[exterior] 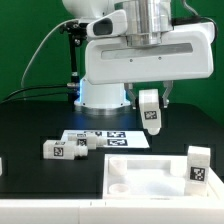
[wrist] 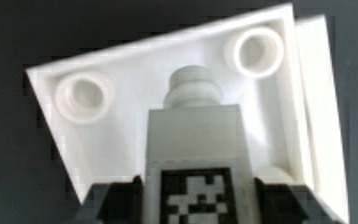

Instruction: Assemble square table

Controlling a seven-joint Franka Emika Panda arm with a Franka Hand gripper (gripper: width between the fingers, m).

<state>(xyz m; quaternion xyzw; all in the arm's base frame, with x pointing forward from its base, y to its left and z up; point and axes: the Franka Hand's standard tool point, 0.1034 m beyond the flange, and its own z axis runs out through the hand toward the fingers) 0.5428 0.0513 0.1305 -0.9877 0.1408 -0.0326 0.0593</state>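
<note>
One white leg (exterior: 152,115) is clamped between the two fingers of the gripper (exterior: 150,100). It hangs upright in the air with its black-and-white tag facing the exterior camera. In the wrist view the leg runs out from between the dark fingers (wrist: 101,200), and its narrower round peg (wrist: 194,80) points down at the square top (wrist: 140,60) below. The peg is clear of the top and sits between two round corner holes, one hole (wrist: 82,95) on one side and the other hole (wrist: 256,48) on the other, over neither of them.

The square top lies flat on the black bench (exterior: 30,120), near the front and toward the exterior view's right. A second leg (exterior: 198,165) stands upright at the top's edge on that side; I cannot tell whether it stands on the top or just beside it. A third leg (exterior: 57,150) lies on its side toward the exterior view's left, with a fourth leg (exterior: 82,144) just beside it. Both are near the marker board (exterior: 100,134), which lies flat between the robot base (exterior: 100,95) and the square top.
</note>
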